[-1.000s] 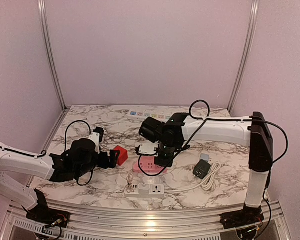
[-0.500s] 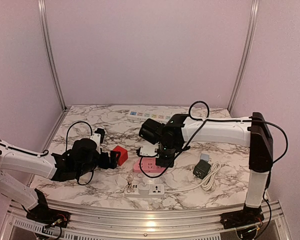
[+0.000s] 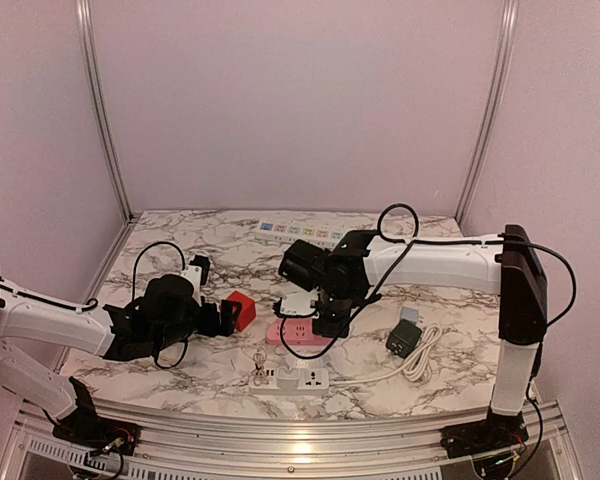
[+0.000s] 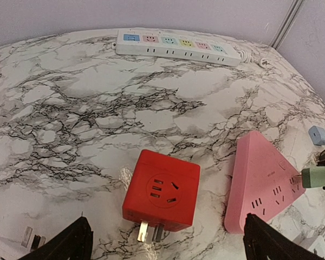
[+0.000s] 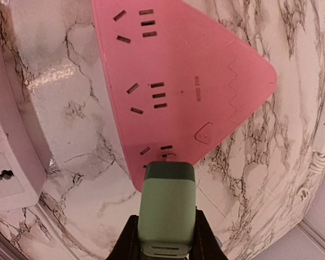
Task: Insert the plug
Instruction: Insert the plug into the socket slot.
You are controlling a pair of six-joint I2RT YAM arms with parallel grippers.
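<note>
My right gripper [image 5: 167,241] is shut on a pale green plug [image 5: 167,208], whose front end is over the nearest socket of the pink triangular power strip [image 5: 179,70]. The plug's pins are hidden. In the top view the right gripper [image 3: 327,318] hovers over the pink strip [image 3: 298,332]. The green plug [image 4: 316,177] also shows in the left wrist view, at the corner of the pink strip [image 4: 262,184]. My left gripper [image 4: 168,241] stands open just short of a red cube adapter [image 4: 161,190], which lies on the table with its pins toward the camera.
A white power strip [image 3: 290,379] lies near the front edge, with a small cable beside it. A long white strip with coloured sockets [image 4: 179,44] lies at the back. A black adapter with a coiled white cord [image 3: 404,337] sits to the right.
The right arm with the green plug has shifted slightly to the right over the pink strip. The left arm has edged a little toward the red cube.
</note>
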